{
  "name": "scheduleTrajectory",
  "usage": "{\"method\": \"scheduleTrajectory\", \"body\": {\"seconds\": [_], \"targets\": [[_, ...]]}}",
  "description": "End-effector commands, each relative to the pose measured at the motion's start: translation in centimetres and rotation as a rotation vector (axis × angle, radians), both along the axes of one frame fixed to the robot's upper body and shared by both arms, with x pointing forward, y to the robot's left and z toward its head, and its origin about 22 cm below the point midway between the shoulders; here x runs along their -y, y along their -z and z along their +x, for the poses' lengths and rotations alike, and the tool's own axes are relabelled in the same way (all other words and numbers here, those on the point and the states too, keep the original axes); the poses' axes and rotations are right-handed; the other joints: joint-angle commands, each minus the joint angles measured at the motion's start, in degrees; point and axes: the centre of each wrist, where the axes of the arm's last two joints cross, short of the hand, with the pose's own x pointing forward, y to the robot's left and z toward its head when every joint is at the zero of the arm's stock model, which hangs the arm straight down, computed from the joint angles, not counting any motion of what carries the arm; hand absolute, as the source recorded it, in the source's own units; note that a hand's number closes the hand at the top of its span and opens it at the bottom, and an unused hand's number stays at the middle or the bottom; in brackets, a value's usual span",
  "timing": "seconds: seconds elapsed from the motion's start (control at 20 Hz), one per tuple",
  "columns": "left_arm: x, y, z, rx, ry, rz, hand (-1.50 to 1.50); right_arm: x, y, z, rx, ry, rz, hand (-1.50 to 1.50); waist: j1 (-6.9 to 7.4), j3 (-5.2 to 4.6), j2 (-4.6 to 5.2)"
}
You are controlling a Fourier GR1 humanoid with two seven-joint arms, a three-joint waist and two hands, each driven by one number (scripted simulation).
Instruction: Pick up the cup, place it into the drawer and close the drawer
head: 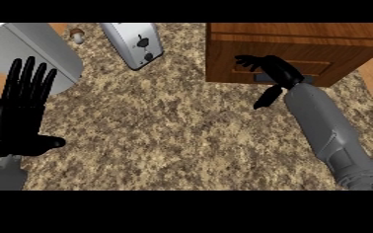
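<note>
pressing at the drawer (pixel 291 69) front, right robot hand (pixel 271 69) fingers spread, holding nothing | cup not visible, cannot tell where it lies | drawer directly ahead of right robot hand | left robot hand (pixel 25 108) open, resting at left edge

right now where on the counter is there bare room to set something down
The widest bare patch is the counter middle, between the left robot hand and the right forearm, below the toaster. It is crowded at the drawer unit, where the right robot hand reaches, and top left by the toaster.
</note>
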Motion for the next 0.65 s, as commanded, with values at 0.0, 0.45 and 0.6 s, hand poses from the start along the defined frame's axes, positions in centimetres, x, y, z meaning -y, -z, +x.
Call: {"method": "scheduleTrajectory", "body": {"seconds": [0.0,0.45,0.6], "targets": [[-0.2,0.1,0.3,0.015,0.018,0.008,-1.5,2.6,-0.7,0.6,-0.04,0.097,-0.05,-1.5,0.92,0.46,1.74],[0.8,1.0,0.8,0.013,0.049,0.023,-1.5,3.8,-2.8,1.5,-0.014,0.119,-0.013,-1.5,2.32,0.52,2.56],[1.1,0.3,1.1,0.014,0.035,0.016,-1.5,3.3,-2.9,1.7,-0.031,0.133,-0.012,-1.5,2.24,0.53,2.16]]}}
